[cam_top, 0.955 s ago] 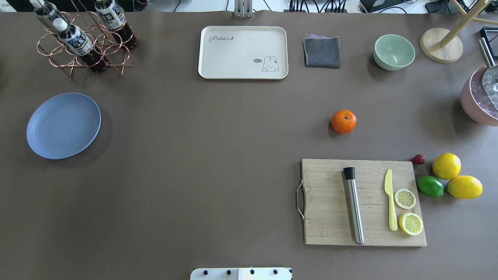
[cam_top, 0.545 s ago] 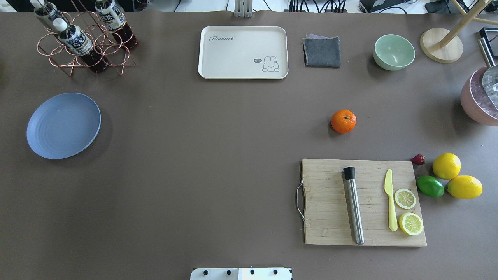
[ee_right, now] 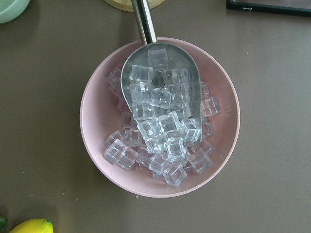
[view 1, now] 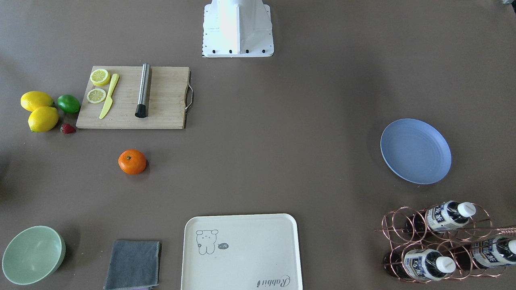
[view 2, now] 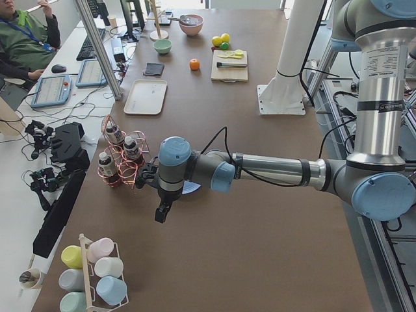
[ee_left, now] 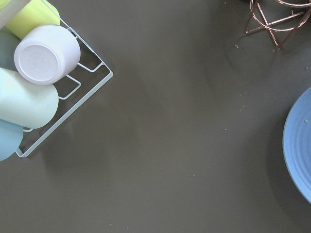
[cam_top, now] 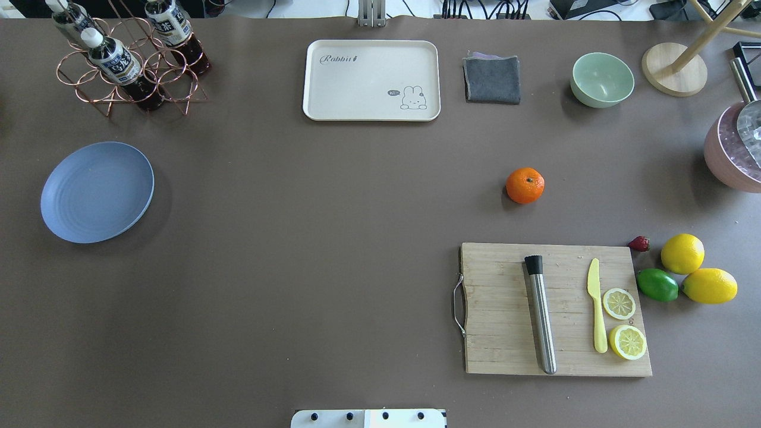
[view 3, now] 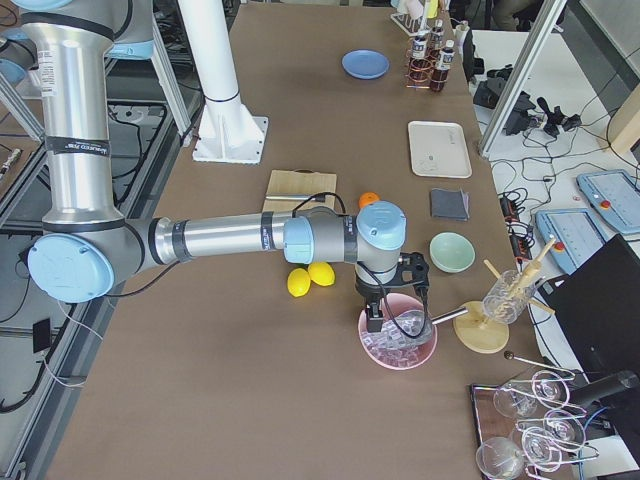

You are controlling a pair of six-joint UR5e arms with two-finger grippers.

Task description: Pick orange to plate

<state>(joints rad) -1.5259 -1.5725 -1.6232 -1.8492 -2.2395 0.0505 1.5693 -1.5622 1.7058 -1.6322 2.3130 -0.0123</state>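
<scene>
A: We are starting at the left gripper. It is hanging over bare table, near the copper bottle rack. We are catching it from the left side camera only, so we cannot tell whether its jaws are parted or closed.

B: Its wrist camera is giving us no fingers either. It is showing brown table, a white cup lying in a wire rack at one corner, and the rim of the plate at the opposite edge.

A: The right gripper is hanging over the pink bowl, again in a side view alone, so we cannot tell how its jaws are standing.

B: Its wrist camera is looking straight down into that bowl. We are seeing ice cubes and a metal scoop lying among them.

A: Moving outward, the orange is sitting alone on the table on the robot's right half, near the far edge of the cutting board and touching nothing.

B: The plate is lying well apart from it on the robot's left half, and nothing is resting on it.
</scene>
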